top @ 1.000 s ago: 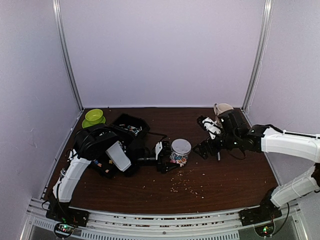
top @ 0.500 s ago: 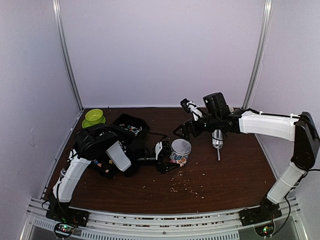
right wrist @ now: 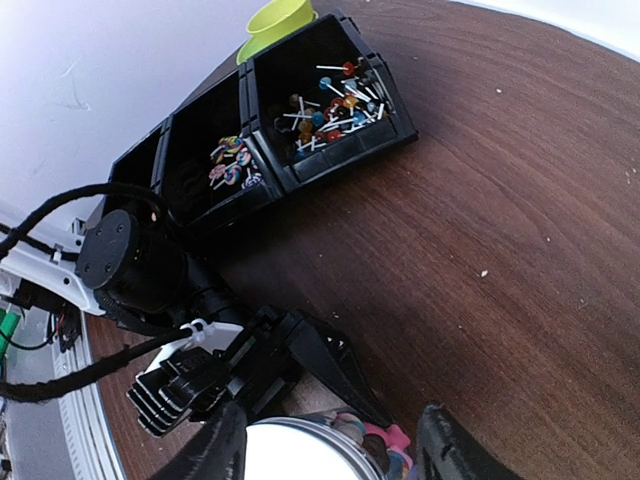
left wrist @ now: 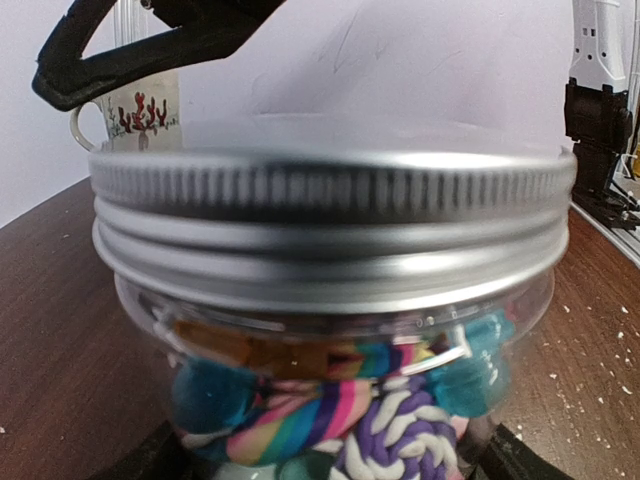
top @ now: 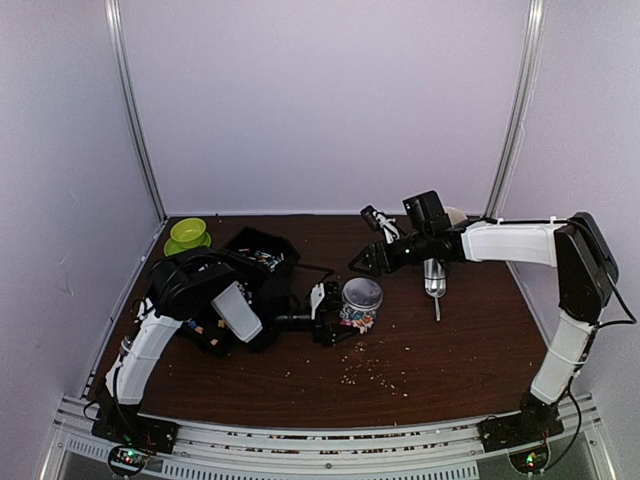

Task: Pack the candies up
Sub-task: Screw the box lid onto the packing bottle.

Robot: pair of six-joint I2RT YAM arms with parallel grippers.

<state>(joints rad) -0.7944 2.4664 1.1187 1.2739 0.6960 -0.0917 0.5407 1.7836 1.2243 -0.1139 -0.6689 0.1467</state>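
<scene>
My left claw (top: 325, 306) clamps the jar (left wrist: 330, 330) low on its sides, jaws spread wide because the body is wide; I judge this is to steady it upright on the table (top: 450, 350) while the top gets worked; my right claw (top: 363, 242) hovers just above and behind the lid (left wrist: 330, 200), jaws apart, gripping nothing; in its wrist view the fingers (right wrist: 220, 450) straddle the lid without clearly touching it; probably lining up to twist it.

Candies (left wrist: 330, 410) sit inside the jar, pressed against the wall; more lie in the black bins (right wrist: 345, 150) back left, near but apart from the jar, some on thin white sticks.

Materials: jar is clear, smooth, round plastic, slightly glossy; lid is dull silver metal, a ridged knurled band over smooth threads, good bite for fingers; candies are twisted pastel ropes, pink, blue, purple, white, matte; bins are hard, angular, open-topped; table is dark wood grain, flecked with pale crumbs (top: 375, 372).
</scene>
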